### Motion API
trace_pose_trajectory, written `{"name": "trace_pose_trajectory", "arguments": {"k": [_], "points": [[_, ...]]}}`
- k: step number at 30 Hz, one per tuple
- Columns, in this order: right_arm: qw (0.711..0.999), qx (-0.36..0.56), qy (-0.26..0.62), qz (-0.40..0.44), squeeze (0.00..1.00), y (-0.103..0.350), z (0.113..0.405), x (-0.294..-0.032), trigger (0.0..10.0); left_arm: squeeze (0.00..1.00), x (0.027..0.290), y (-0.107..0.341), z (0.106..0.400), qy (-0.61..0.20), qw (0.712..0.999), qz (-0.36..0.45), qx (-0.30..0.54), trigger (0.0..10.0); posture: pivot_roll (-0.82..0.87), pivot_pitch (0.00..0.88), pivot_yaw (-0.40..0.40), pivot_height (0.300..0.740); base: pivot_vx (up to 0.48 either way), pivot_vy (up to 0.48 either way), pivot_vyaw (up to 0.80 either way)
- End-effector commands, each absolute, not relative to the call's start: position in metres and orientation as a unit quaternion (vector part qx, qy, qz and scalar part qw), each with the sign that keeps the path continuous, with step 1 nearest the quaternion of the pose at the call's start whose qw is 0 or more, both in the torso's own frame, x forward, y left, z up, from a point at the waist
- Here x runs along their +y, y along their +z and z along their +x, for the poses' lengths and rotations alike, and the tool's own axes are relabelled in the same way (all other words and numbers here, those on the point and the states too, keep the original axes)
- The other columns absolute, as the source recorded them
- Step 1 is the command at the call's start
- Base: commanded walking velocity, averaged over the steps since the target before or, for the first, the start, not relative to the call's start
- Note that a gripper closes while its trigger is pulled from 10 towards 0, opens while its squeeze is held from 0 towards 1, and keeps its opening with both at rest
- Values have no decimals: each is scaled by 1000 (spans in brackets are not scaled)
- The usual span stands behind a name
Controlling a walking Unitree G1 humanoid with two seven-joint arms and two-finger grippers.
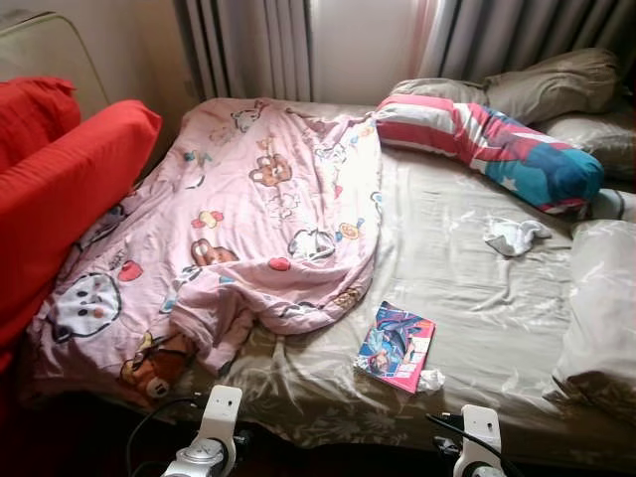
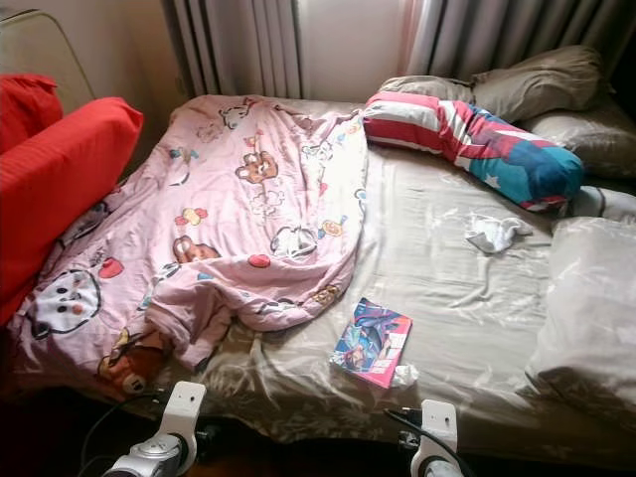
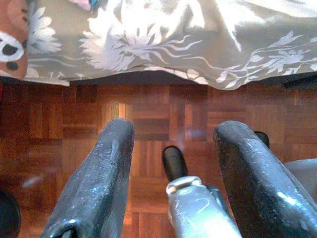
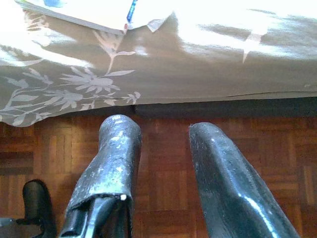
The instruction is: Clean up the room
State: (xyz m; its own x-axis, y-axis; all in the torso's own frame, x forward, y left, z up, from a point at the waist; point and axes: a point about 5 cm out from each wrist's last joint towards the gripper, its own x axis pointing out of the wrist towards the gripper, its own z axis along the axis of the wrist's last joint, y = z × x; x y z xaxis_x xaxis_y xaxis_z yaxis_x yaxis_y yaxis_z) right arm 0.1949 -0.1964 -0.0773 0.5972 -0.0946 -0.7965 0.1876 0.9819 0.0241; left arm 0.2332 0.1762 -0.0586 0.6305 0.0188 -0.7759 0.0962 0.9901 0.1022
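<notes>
Book (image 1: 396, 347) lies flat, long axis toward far side of bed.

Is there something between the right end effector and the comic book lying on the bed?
Nothing visible blocks it. The right end effector hangs open over the wooden floor below the bed's edge, and the comic book lies just above on the sheet, beside a crumpled tissue.

No words, brands or numbers could be read anywhere. The colourful book (image 1: 396, 346) lying on the bed (image 1: 467, 288) had a printed cover, but its lettering was too small to make out, and the pink blanket (image 1: 238, 219) carried only cartoon figures.
</notes>
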Motion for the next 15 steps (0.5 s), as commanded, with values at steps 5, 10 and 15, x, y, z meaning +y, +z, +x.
{"name": "trace_pose_trajectory", "arguments": {"k": [5, 10, 15], "points": [[893, 440, -82, 52, 0, -77, 195, -198, 10000, 0, 175, -60, 232, -20, 901, 61, 430, 10000, -76, 26, -20, 740, 0, -251, 0], [893, 440, -82, 52, 0, -77, 195, -198, 10000, 0, 175, -60, 232, -20, 901, 61, 429, 10000, -78, 28, -20, 740, 0, -250, 0], [893, 439, -83, 52, 0, -77, 195, -198, 10000, 0, 176, -60, 232, -13, 902, 55, 428, 10000, -78, 28, -20, 740, 0, -49, 0]]}}
